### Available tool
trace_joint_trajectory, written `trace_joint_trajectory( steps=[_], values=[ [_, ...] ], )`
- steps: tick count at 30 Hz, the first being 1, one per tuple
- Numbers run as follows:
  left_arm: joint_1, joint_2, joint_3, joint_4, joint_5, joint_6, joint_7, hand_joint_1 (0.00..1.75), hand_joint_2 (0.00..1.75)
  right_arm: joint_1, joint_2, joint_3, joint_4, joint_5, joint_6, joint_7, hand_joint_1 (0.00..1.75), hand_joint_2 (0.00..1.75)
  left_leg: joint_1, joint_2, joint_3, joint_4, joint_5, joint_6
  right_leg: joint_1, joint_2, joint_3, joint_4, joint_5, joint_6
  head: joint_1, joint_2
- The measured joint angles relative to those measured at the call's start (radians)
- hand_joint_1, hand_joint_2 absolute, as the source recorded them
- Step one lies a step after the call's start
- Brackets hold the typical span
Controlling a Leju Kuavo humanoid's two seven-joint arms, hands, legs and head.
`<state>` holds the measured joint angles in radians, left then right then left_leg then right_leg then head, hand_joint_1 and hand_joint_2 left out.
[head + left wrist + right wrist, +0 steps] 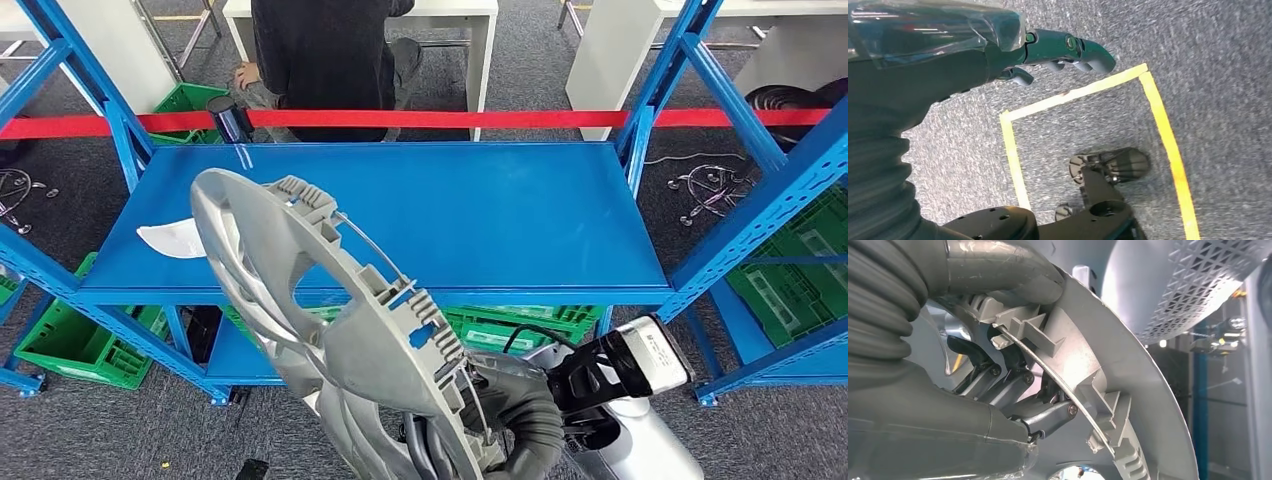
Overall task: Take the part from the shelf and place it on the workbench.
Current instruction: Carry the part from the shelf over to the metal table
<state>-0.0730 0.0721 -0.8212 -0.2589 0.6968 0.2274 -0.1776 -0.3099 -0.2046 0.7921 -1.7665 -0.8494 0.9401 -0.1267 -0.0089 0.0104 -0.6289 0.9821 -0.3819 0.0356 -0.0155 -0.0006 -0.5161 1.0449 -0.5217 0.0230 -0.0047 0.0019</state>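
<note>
One large part (330, 330), a silver wheel cover, is held up by the right hand (500, 420) at the near side of the scene, in front of the blue shelf (450, 215). It stands tilted on its edge, with the ribbed back side and its thin wire ring turned toward the robot.

I think the main danger is that the cover turns or slips in the grip. It is wide, and the hand holds it only at the lower rim, so the far upper part hangs free and can swing. If the robot turns to the workbench too quickly, the rim could hit a blue upright or the shelf board. A white piece (172, 240) lies on the left of the board.

In the right wrist view the fingers (1048, 412) are curled closely around the inner rim near the clips, and the thumb presses from the other side.

The left hand (1058, 55) hangs above the carpet, fingers loosely apart, holding nothing.
</note>
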Motion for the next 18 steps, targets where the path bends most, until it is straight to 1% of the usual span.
trace_joint_trajectory(
  steps=[1,2,3,4,5,6,7,8,9,10,11,12,13,14,15,16,17,18],
  values=[
    [0.0,0.004,-0.002,-0.001,-0.003,-0.002,0.001,0.0,1.75,0.0,0.004,0.0,0.0,0.001,0.001,-0.001,1.75,1.75,-0.001,0.0,-0.007,0.007,0.004,-0.005,0.002,0.001,0.019,-0.034,-0.005,-0.007,0.0,0.0],
    [0.001,0.009,-0.004,-0.002,-0.007,-0.003,0.001,0.0,1.75,0.0,0.008,-0.001,0.0,0.004,0.003,-0.003,1.75,1.75,-0.002,0.0,-0.012,0.011,0.01,-0.01,0.005,0.001,0.022,-0.045,-0.009,-0.014,0.0,0.0],
    [0.001,0.013,-0.007,-0.003,-0.015,-0.004,0.003,0.0,1.75,0.001,0.011,-0.002,0.001,0.009,0.004,-0.006,1.75,1.75,-0.001,0.0,-0.014,0.012,0.016,-0.015,0.005,0.002,0.013,-0.043,-0.003,-0.021,0.0,0.0],
    [0.002,0.019,-0.011,-0.004,-0.024,-0.005,0.005,0.0,1.75,0.003,0.013,-0.004,0.001,0.015,0.005,-0.01,1.75,1.75,0.002,-0.002,-0.017,0.016,0.015,-0.021,0.003,0.001,0.007,-0.044,0.003,-0.029,0.002,0.0],
    [0.004,0.025,-0.017,-0.006,-0.033,-0.006,0.007,0.0,1.75,0.007,0.016,-0.007,0.0,0.021,0.005,-0.014,1.75,1.75,0.005,-0.004,-0.023,0.027,-0.001,-0.027,0.001,0.0,0.001,-0.044,0.01,-0.038,0.001,0.0],
    [0.005,0.031,-0.023,-0.007,-0.041,-0.006,0.01,0.0,1.75,0.015,0.02,-0.011,-0.003,0.029,0.002,-0.017,1.75,1.75,0.008,-0.005,-0.034,0.055,-0.035,-0.034,-0.002,-0.001,-0.006,-0.045,0.019,-0.047,0.001,0.0],
    [0.005,0.036,-0.029,-0.009,-0.048,-0.007,0.013,0.0,1.75,0.024,0.024,-0.015,-0.007,0.036,-0.002,-0.018,1.75,1.75,0.011,-0.007,-0.049,0.104,-0.085,-0.042,-0.003,-0.002,-0.015,-0.045,0.029,-0.053,0.001,0.0],
    [0.005,0.042,-0.034,-0.011,-0.053,-0.007,0.015,0.0,1.75,0.034,0.028,-0.019,-0.012,0.042,-0.006,-0.018,1.75,1.75,0.014,-0.007,-0.066,0.169,-0.137,-0.049,-0.002,-0.002,-0.026,-0.044,0.04,-0.057,0.0,0.0],
    [0.005,0.047,-0.039,-0.013,-0.057,-0.007,0.016,0.0,1.75,0.043,0.03,-0.021,-0.017,0.047,-0.009,-0.018,1.75,1.75,0.017,-0.007,-0.081,0.237,-0.176,-0.054,-0.001,-0.002,-0.039,-0.043,0.05,-0.057,0.0,0.0],
    [0.005,0.051,-0.043,-0.015,-0.059,-0.007,0.017,0.0,1.75,0.051,0.031,-0.022,-0.02,0.05,-0.012,-0.019,1.75,1.75,0.018,-0.007,-0.087,0.288,-0.195,-0.057,0.0,-0.002,-0.053,-0.042,0.061,-0.057,0.0,0.0],
    [0.005,0.054,-0.047,-0.016,-0.061,-0.007,0.017,0.0,1.75,0.057,0.032,-0.023,-0.022,0.052,-0.013,-0.019,1.75,1.75,0.019,-0.007,-0.077,0.308,-0.191,-0.057,0.001,-0.002,-0.067,-0.041,0.07,-0.056,0.0,0.0],
    [0.005,0.056,-0.05,-0.017,-0.062,-0.007,0.017,0.0,1.75,0.062,0.032,-0.023,-0.023,0.053,-0.014,-0.019,1.75,1.75,0.02,-0.007,-0.048,0.289,-0.171,-0.054,0.002,-0.002,-0.079,-0.04,0.079,-0.054,0.0,0.0],
    [0.005,0.058,-0.051,-0.018,-0.062,-0.007,0.017,0.0,1.75,0.066,0.032,-0.025,-0.025,0.053,-0.014,-0.019,1.75,1.75,0.019,-0.009,-0.001,0.235,-0.145,-0.048,0.003,-0.001,-0.089,-0.04,0.088,-0.053,0.0,0.0],
    [0.005,0.062,-0.052,-0.02,-0.062,-0.008,0.017,0.0,1.75,0.069,0.034,-0.026,-0.029,0.053,-0.014,-0.019,1.75,1.75,0.017,-0.011,0.056,0.157,-0.132,-0.039,0.004,0.0,-0.097,-0.04,0.096,-0.051,0.0,0.0],
    [0.004,0.065,-0.053,-0.022,-0.063,-0.008,0.017,0.0,1.75,0.069,0.035,-0.027,-0.032,0.053,-0.015,-0.019,1.75,1.75,0.014,-0.014,0.11,0.079,-0.131,-0.03,0.006,0.0,-0.102,-0.04,0.104,-0.048,0.0,0.0],
    [0.003,0.069,-0.053,-0.024,-0.063,-0.007,0.017,0.0,1.75,0.07,0.037,-0.028,-0.035,0.053,-0.015,-0.019,1.75,1.75,0.011,-0.016,0.146,0.024,-0.135,-0.022,0.005,0.0,-0.105,-0.041,0.112,-0.042,0.0,0.0],
    [0.003,0.072,-0.053,-0.025,-0.063,-0.007,0.017,0.0,1.75,0.07,0.04,-0.029,-0.038,0.053,-0.015,-0.019,1.75,1.75,0.006,-0.017,0.164,-0.007,-0.142,-0.014,0.003,-0.001,-0.107,-0.043,0.12,-0.035,0.0,0.0],
    [0.003,0.074,-0.054,-0.025,-0.063,-0.007,0.017,0.0,1.75,0.07,0.041,-0.029,-0.039,0.054,-0.015,-0.019,1.75,1.75,0.002,-0.016,0.167,-0.017,-0.139,-0.009,0.002,-0.001,-0.108,-0.046,0.129,-0.027,0.0,0.0]
  ],
)
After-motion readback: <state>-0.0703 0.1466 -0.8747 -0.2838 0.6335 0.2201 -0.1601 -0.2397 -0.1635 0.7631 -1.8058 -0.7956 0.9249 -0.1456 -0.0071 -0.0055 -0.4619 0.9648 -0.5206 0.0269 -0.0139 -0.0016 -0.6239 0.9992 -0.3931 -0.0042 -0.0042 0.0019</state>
